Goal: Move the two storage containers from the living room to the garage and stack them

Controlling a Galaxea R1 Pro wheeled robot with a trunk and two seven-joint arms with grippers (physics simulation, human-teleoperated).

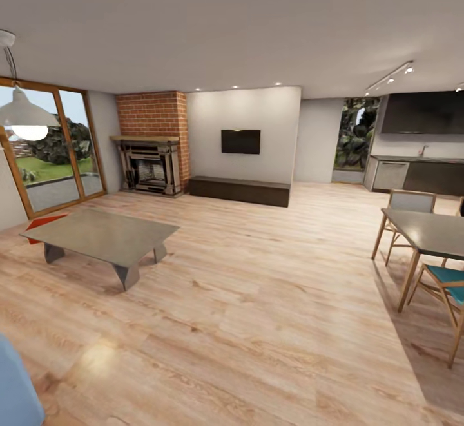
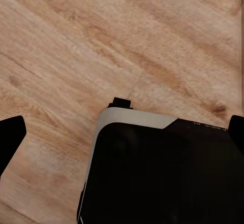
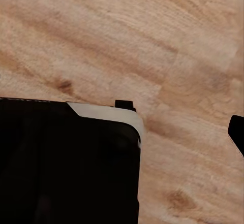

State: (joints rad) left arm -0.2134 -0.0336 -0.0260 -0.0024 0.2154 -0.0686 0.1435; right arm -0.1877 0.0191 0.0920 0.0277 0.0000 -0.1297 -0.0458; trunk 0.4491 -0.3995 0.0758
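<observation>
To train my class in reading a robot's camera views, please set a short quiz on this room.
1. True or false: the TV hangs directly above the fireplace.
2. The orange-red container lies: A) on top of the low table; B) on the wood floor behind the low table; C) on a sofa.
3. Fill in: the nearest chair seat is coloured ____.

Key: 1 false; 2 B; 3 teal.

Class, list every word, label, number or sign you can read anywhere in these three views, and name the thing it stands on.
None: no readable text in any view.
The wall screen is blank and dark.
The coffee table and fireplace carry no lettering.
</observation>
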